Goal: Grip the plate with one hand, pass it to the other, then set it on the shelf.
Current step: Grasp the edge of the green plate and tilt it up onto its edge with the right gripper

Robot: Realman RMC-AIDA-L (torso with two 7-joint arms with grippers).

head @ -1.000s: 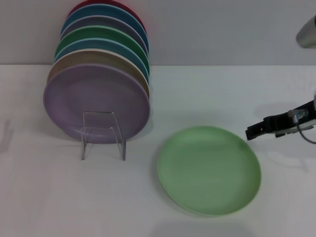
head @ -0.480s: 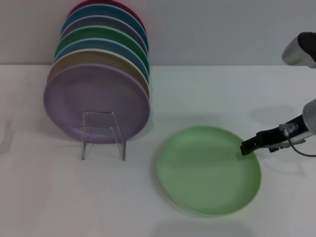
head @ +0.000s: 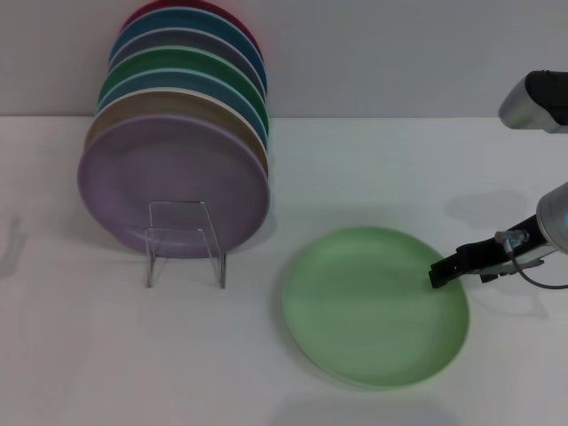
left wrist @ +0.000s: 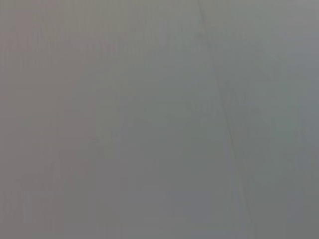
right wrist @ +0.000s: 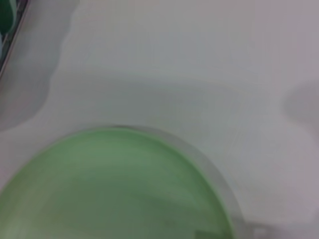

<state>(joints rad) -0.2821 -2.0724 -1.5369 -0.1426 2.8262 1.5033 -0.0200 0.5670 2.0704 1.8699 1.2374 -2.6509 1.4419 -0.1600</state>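
Observation:
The pale mint-green plate [head: 373, 306] lies flat on the white table, right of centre in the head view. It also fills the lower part of the right wrist view [right wrist: 114, 189]. My right gripper [head: 441, 272], slim and black, reaches in from the right edge, and its tip is at the plate's right rim. The metal wire shelf [head: 185, 241] stands at the left, with several coloured plates leaning upright in it. My left gripper is out of view; the left wrist view shows only a plain grey surface.
The lavender plate [head: 173, 182] is the front one of the upright row, with tan, blue, darker green and red plates behind it. A grey part of my right arm [head: 537, 96] hangs at the top right. A grey wall runs behind the table.
My right gripper has moved left and slightly down, from beside the plate to its right rim. The plate and the shelf have not moved.

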